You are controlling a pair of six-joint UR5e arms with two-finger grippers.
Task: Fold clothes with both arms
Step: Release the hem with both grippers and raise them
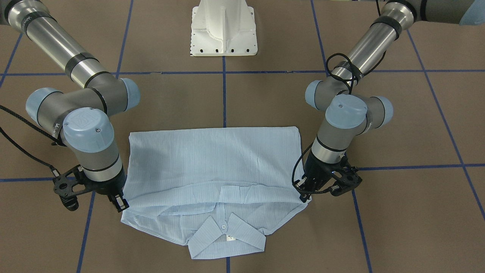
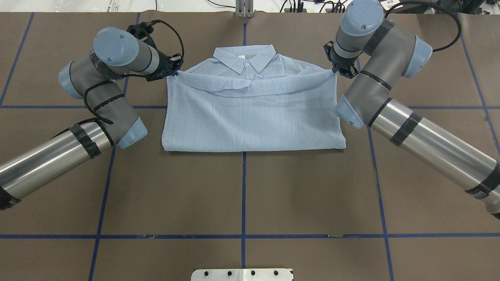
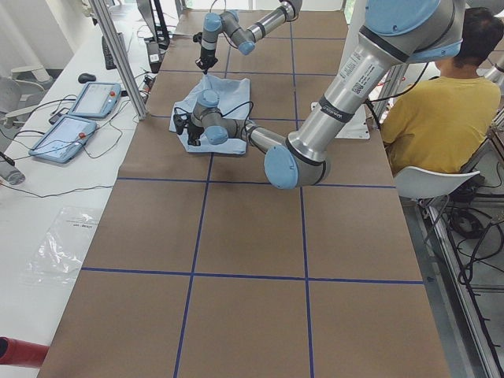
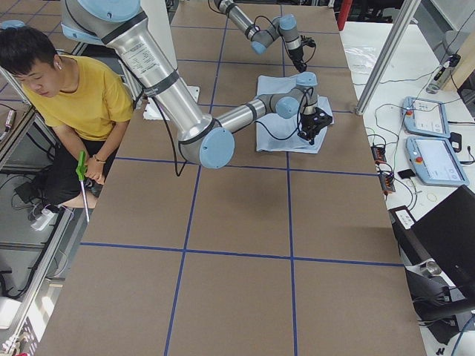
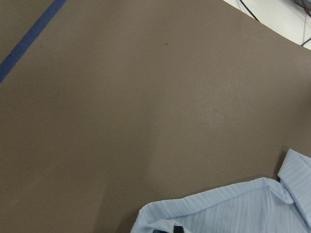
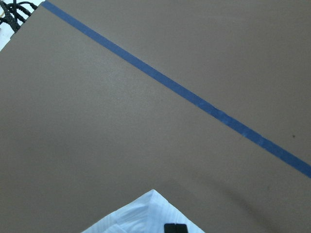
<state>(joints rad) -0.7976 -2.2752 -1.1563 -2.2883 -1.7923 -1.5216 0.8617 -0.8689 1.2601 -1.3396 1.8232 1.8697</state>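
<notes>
The pale-blue striped shirt (image 2: 250, 117) lies flat on the brown table, its lower half folded up over the body, collar (image 2: 246, 58) at the far side. It also shows in the front view (image 1: 212, 159). My left gripper (image 2: 174, 70) is shut on the left corner of the folded-over edge. My right gripper (image 2: 336, 71) is shut on the right corner. The edge runs taut between them, just below the collar. In the front view the left gripper (image 1: 305, 197) is on the right and the right gripper (image 1: 120, 204) on the left. Each wrist view shows a shirt corner (image 5: 233, 213) (image 6: 141, 218).
The white pedestal (image 1: 223, 30) stands at the robot's side of the table. Blue tape lines (image 2: 244, 195) cross the brown surface. A person in a yellow shirt (image 4: 74, 96) sits beside the table. Tablets (image 4: 427, 137) lie on the side bench.
</notes>
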